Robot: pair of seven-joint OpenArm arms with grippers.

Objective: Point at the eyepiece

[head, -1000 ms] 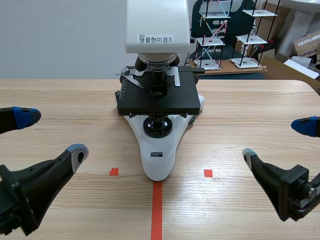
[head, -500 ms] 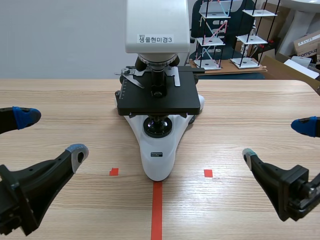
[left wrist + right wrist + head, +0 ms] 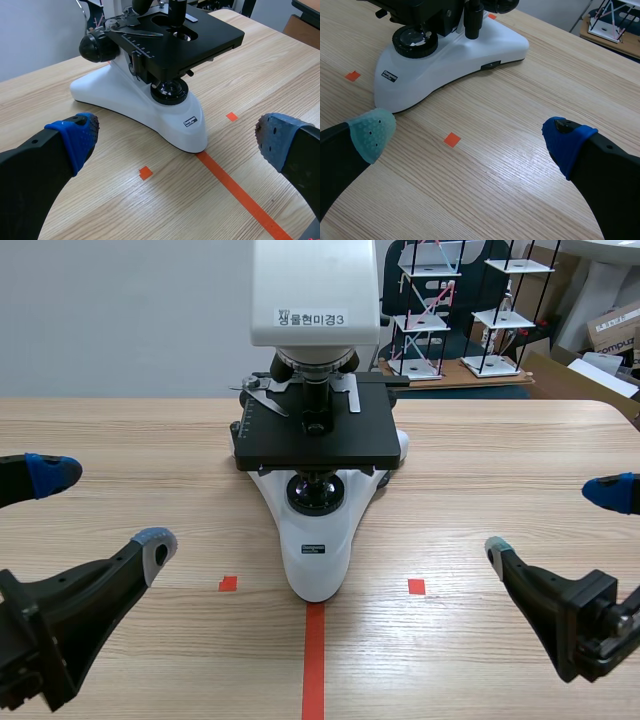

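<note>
A white microscope (image 3: 316, 540) with a black stage (image 3: 318, 430) stands at the middle of the table, its base toward me. Its white head (image 3: 314, 290) runs out of the scene view at the top, so no eyepiece shows in any view. My left gripper (image 3: 100, 508) stands open low at the left, apart from the base. My right gripper (image 3: 553, 520) stands open low at the right, also apart. In the left wrist view the microscope (image 3: 125, 95) lies ahead of the open gripper (image 3: 177, 145). In the right wrist view the base (image 3: 480, 50) lies ahead of the open gripper (image 3: 470, 137).
The wooden table (image 3: 500, 460) has bare room on both sides of the microscope. Behind its far edge stand white stick-and-shelf models (image 3: 430, 310) and cardboard boxes (image 3: 612, 330).
</note>
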